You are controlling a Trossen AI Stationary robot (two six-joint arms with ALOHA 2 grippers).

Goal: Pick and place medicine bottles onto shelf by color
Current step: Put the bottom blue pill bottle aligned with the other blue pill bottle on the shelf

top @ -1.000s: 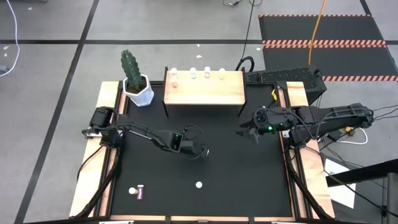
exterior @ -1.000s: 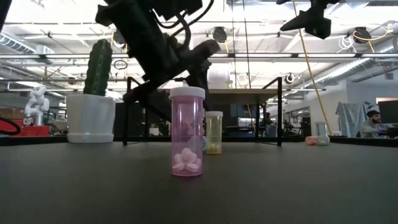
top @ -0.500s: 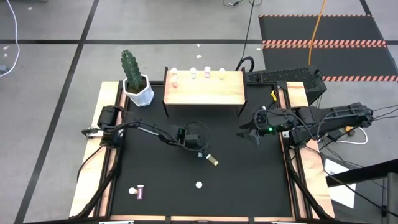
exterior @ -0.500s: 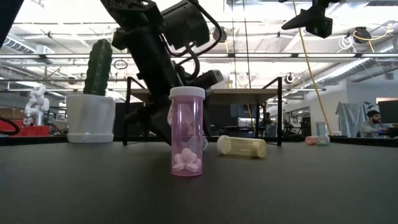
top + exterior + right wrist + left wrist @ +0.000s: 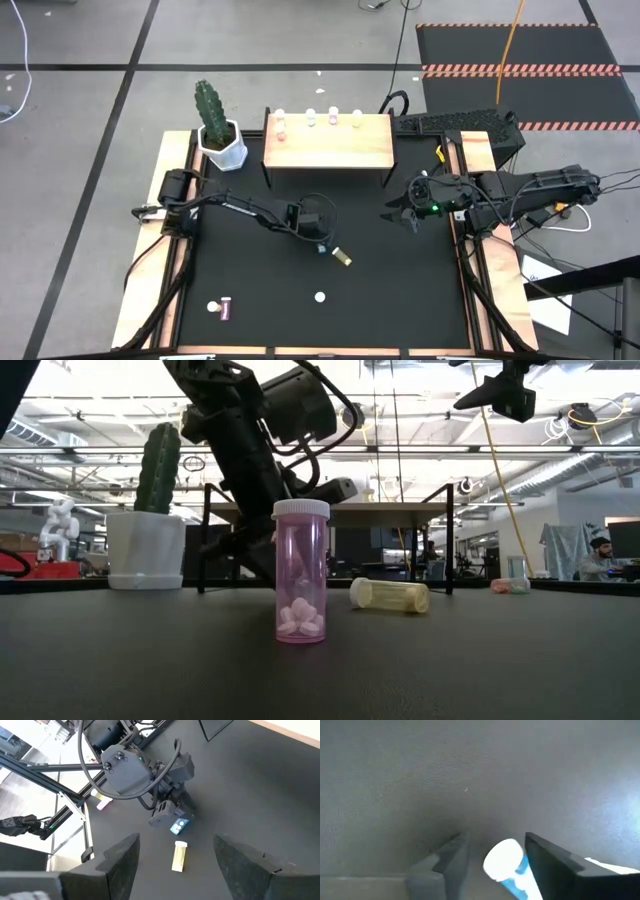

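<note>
High view: the left hand (image 5: pixel 322 245) is hanging low over the mid worktop (image 5: pixel 250 320), with a yellow bottle (image 5: pixel 342 259) lying on its side just beside it. The right hand (image 5: pixel 398 214) is waiting near the worktop's right edge, fingers spread, carrying nothing. Four bottles are sitting along the shelf (image 5: pixel 330 148)'s far edge.
Low view: a pink bottle (image 5: pixel 300 572) is standing upright nearest the camera; the yellow one (image 5: pixel 390 594) is lying flat, so it could be rolling off if nudged.
Left wrist view: a blue bottle (image 5: pixel 507 869), white cap showing, is sitting between the two fingers (image 5: pixel 551 865); I cannot tell whether they are pinching it yet. Being off-centre, it could be squirting out or tipping.
Right wrist view: the blue bottle (image 5: pixel 179 826) is showing under the left hand (image 5: pixel 167 817), close to the fallen yellow one (image 5: pixel 179 856).
</note>
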